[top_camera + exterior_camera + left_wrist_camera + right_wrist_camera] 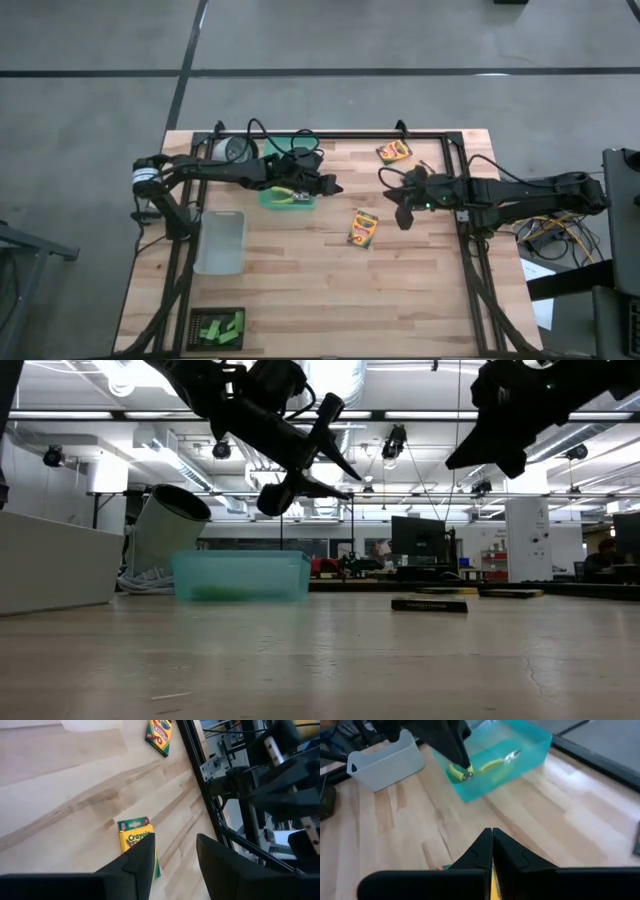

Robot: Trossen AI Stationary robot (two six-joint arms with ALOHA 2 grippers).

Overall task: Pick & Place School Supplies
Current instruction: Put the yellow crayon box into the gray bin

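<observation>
Wooden worktop (300, 290) w/ black frame rails carries everything. Left arm reaches in from the worktop's left edge, stretched nearly flat across the back half, its claw (328, 186) hanging just past the right end of the teal tray (270, 199), clear of the wood; low view shows it raised well higher than the tray w/ fingers angled down, and the left wrist view shows the two fingers (134, 865) parted, nothing between them. Right arm comes in from the right edge, also stretched low and level, right claw (399, 213) over bare wood right of centre; in the right wrist view its fingers (480, 851) meet tip to tip, closed, no item seen held. Clear plastic bin (221, 241) sits left of centre, just in front of the tray. Small dark tray at the front-left corner holds the green blocks (222, 328). Teal tray holds yellow-green handled pliers (291, 197); the right wrist view shows yellow handles and a metal tip through the tray wall, can't tell if one pair or two. One crayon box (363, 228) lies flat mid-worktop, between the two claws and nearer the front; a second crayon box (393, 152) lies near the back rail, behind the right claw. Both boxes apart from the claws.
</observation>
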